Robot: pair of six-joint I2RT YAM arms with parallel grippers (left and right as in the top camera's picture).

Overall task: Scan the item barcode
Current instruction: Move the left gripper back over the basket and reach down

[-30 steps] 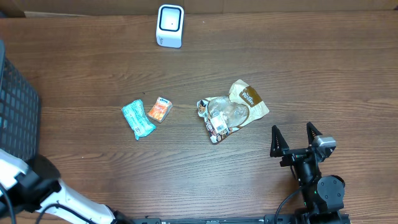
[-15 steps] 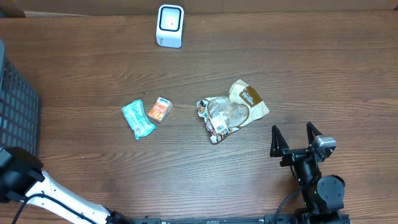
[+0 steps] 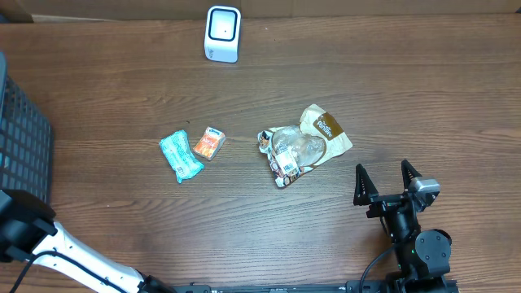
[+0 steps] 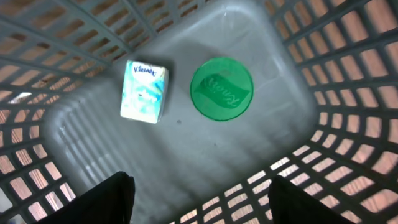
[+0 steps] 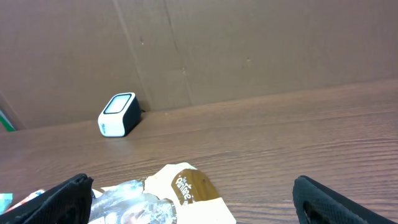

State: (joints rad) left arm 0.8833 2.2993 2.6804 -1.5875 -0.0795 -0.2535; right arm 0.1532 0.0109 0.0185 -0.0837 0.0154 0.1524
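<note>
Tissue pack (image 4: 144, 91) reads "Kleenex" — in basket (image 4: 205, 155).

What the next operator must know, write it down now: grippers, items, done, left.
Left gripper: jaws open, empty, above the basket.
Right gripper: jaws open, empty, raised above the front right of the table.
In the basket: tissue pack, green round item; probably already scanned.
On the table: teal pack, orange pack, clear-and-brown bag; scanner at the far edge.
Left: scan those three, then likely basket them.
</note>
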